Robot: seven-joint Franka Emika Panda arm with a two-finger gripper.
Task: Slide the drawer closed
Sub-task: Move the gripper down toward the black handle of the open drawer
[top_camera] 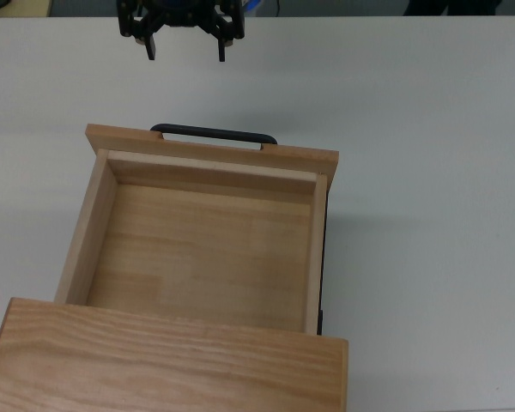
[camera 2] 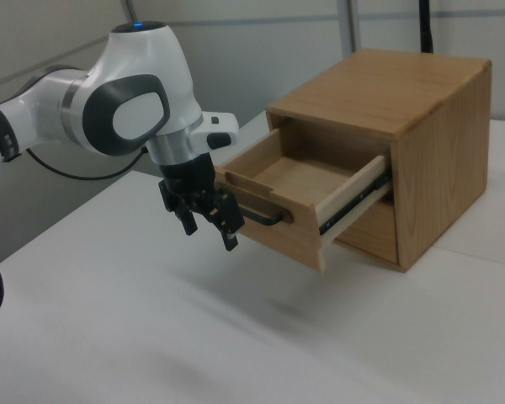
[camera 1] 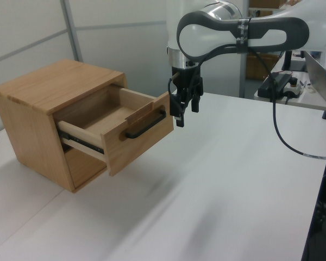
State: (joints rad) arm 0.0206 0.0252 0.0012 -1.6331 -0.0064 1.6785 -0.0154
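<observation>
White tabletop surrounds a wooden cabinet (camera 1: 41, 103), and from its upper slot the drawer (top_camera: 208, 249) stands pulled well out, empty, on dark side rails. Its front panel, with the black handle (top_camera: 213, 134), faces the arm, so a straight push there should send it home. Just in front of the handle, apart from it, the gripper (top_camera: 186, 47) hangs with fingers spread wide, holding nothing.

White matte tabletop (camera 1: 217, 179) carries one item: light grained wooden box cabinet (camera 1: 38, 109), sitting directly on it near the left view's left edge, flat and upright. In the top view the cabinet top (top_camera: 167, 360) sits at the bottom, bare white surface around it.
</observation>
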